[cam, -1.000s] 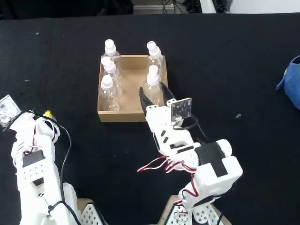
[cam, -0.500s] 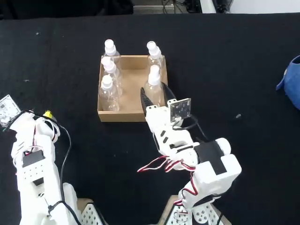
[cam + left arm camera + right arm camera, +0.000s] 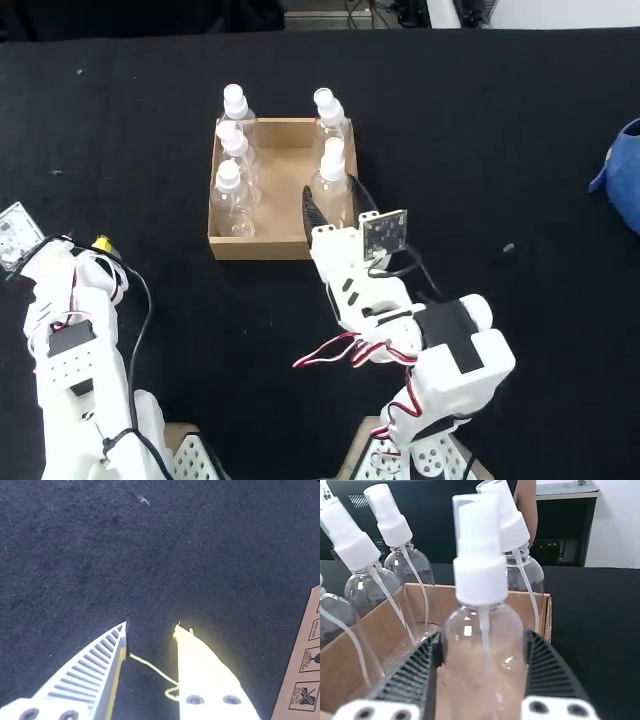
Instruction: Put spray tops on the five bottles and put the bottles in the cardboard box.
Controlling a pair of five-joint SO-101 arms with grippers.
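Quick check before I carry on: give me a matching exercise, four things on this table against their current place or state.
Things:
1. right gripper
2. left gripper
3. cardboard box
4. blue object

Places or states:
A. shut over the bare table
B. at the table's edge, apart from the box
C. opening around a bottle with its spray top on
D. holds upright capped bottles

Pairs: 1-C, 2-A, 3-D, 4-B.

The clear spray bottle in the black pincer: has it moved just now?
Yes: the clear spray bottle edged slightly toward the brown cardboard box's right wall.
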